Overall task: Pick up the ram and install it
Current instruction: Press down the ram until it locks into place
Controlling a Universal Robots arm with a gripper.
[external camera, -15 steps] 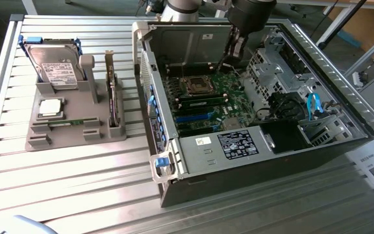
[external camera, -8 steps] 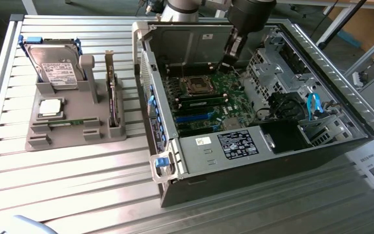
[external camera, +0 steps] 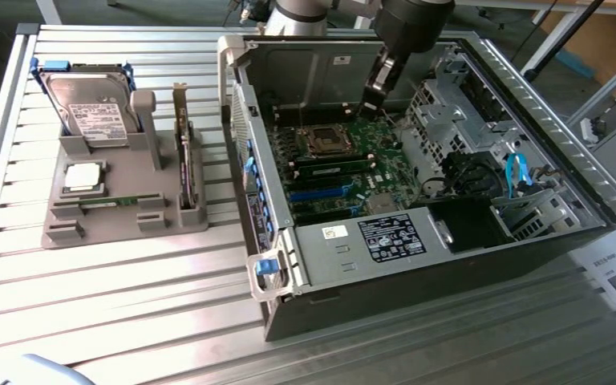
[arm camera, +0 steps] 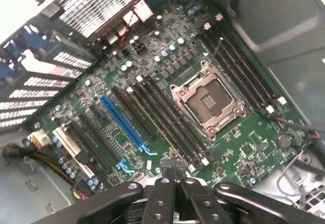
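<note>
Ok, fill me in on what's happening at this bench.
A robot arm's gripper hangs inside the open computer case, above the motherboard near the empty processor socket. What looks like the ram, a thin green stick, lies in the grey holder on the exterior view's left, beside the hard drive and the processor chip. By that, it has not yet been picked up or installed.

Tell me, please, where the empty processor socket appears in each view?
Exterior view: the processor socket sits centrally on the motherboard.
Wrist view: the socket lies between two banks of black memory slots.
Shared landmark: the blue expansion slot.
</note>
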